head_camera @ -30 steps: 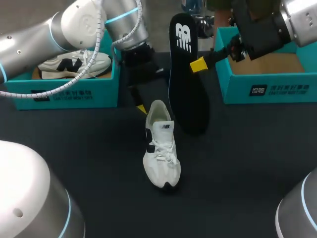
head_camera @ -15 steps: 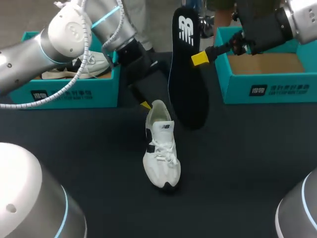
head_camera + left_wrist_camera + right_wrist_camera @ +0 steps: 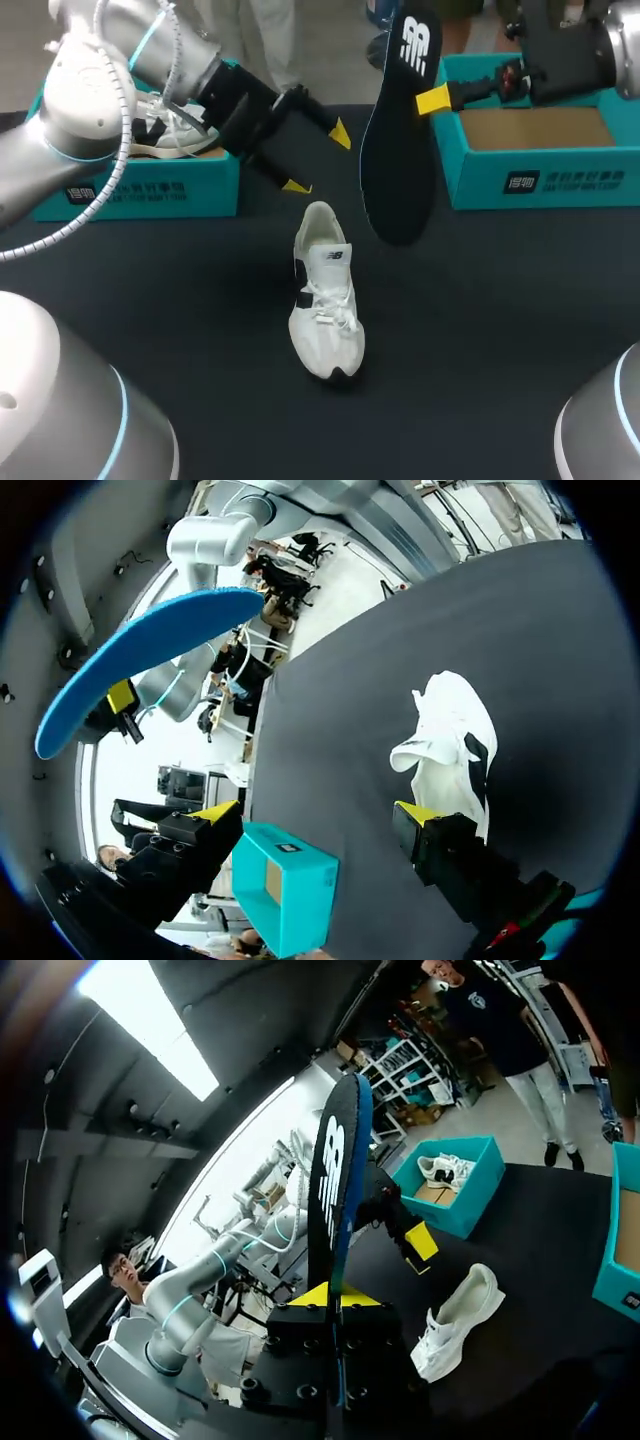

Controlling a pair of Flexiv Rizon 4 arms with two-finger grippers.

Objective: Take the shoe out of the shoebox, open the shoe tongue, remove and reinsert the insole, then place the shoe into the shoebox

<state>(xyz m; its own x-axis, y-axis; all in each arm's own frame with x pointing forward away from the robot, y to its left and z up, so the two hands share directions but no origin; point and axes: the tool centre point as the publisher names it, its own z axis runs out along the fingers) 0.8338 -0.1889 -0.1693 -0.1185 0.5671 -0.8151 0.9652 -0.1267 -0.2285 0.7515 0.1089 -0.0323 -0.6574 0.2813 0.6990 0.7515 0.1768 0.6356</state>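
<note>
Our right gripper [image 3: 428, 100] pinches the black insole [image 3: 400, 160] at its edge near the heel end. The insole hangs almost upright, heel up and toe down, just beside the shoe [image 3: 325, 300]. The shoe lies on the table [image 3: 500, 330], toe toward us, heel away. Our left gripper [image 3: 318, 160] hovers beyond the heel, fingers spread and holding nothing.

The white shoe [image 3: 326, 300], with black trim and loose laces, rests on its sole, heel end near the spread-fingered left gripper [image 3: 318, 160] and toe pointing away from it, touched by neither finger. The insole [image 3: 400, 150], black on top with a white logo and blue underneath, hangs on edge, pinched near its logo end by the right gripper [image 3: 432, 100]. The teal shoebox [image 3: 540, 185] stands open and empty just behind that gripper.
</note>
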